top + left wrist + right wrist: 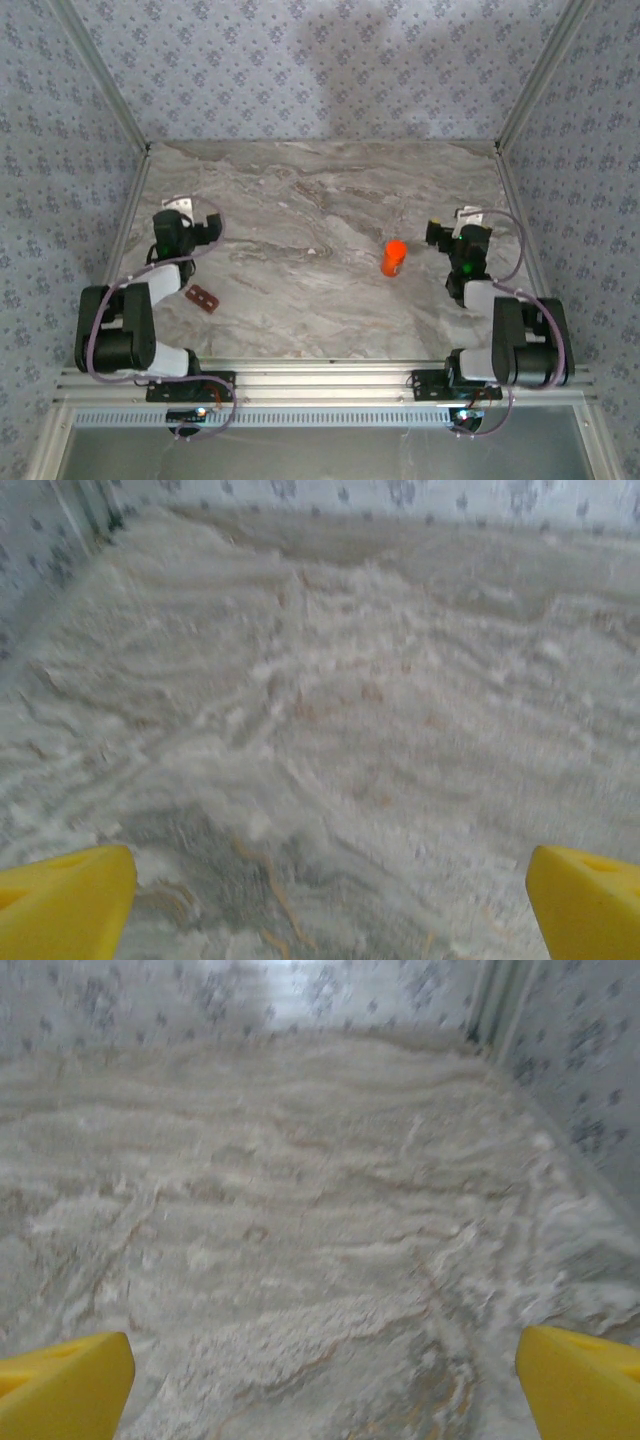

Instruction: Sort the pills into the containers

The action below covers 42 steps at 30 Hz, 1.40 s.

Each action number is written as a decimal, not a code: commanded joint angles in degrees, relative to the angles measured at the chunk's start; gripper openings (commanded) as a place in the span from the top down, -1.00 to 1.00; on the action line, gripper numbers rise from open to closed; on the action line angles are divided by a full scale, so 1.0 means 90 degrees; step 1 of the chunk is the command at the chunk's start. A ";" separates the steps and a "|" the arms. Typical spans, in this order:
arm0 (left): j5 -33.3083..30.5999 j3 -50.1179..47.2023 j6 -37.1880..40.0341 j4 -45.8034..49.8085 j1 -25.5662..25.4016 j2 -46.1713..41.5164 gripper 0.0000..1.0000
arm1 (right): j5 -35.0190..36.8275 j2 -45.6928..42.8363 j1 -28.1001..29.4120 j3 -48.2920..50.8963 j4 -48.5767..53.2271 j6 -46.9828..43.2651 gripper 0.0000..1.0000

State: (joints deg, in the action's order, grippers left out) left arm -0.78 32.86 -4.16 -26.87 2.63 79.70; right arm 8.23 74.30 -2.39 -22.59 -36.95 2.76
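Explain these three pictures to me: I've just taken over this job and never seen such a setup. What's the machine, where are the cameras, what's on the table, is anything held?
These are two robot arms bolted at the near edge of a marble-patterned table. The overhead picture looks down from above and behind them: left arm on the left, right arm on the right. The other two pictures come from a camera on each wrist; the yellow shapes in their bottom corners are the left arm's fingertips and the right arm's fingertips. On the table are a small orange bottle, near the right arm, and a reddish-brown strip of little cells, the pill container, beside the left arm. Both sets of jaws stand wide open over bare table; nothing is held.
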 commanded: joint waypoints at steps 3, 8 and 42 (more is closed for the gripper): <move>-0.0279 0.1132 -0.1337 0.2659 0.0022 -0.0590 -0.99 | 0.0286 -0.1017 -0.0421 -0.1125 0.2689 0.2176 -1.00; -0.0246 0.2102 -0.2946 0.5201 0.0016 -0.0993 -0.99 | -0.0973 -0.1751 -0.1060 -0.1792 0.3690 0.3799 -1.00; -0.0451 0.0354 -0.5707 0.7057 -0.0909 -0.1693 -1.00 | -0.1000 0.2024 0.5040 -0.6570 0.8492 0.2074 -1.00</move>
State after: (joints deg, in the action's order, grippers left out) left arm -5.34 36.14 -56.58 41.12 -5.06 63.26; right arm 2.37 94.76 45.08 -83.46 39.83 21.08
